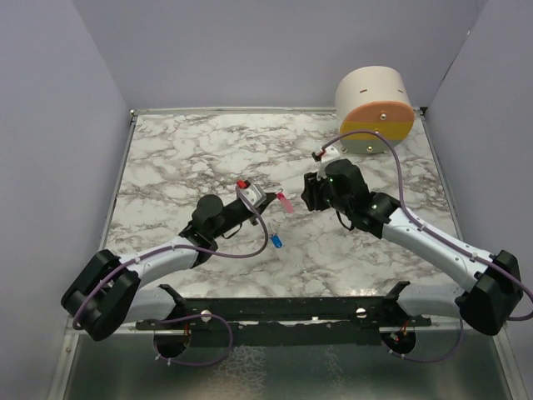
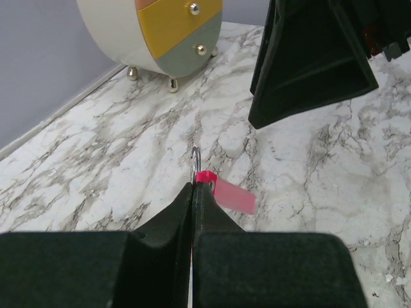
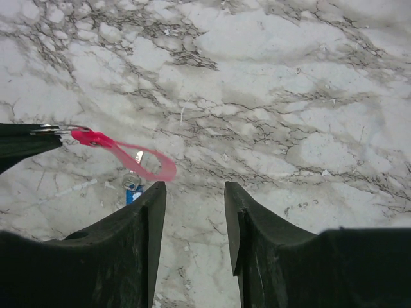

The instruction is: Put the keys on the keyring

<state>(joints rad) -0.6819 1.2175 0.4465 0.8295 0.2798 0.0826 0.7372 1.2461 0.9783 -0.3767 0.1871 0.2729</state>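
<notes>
keyring (image 2: 221, 191) is pinched by its wire ring between the closed fingers of the left gripper (image 2: 193, 187), with the pink tag sticking out toward the right gripper (image 3: 194, 189). the right gripper sits just beside the tag, fingers spread apart and holding nothing. the blue-headed key (image 1: 274, 242) lies on the marble table (image 1: 183, 158), near both grippers on the side toward the arm bases. a round drawer box (image 1: 376, 108) stands at the far right corner.

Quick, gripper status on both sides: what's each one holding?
Left gripper: closed on the keyring.
Right gripper: open, holding nothing.
</notes>
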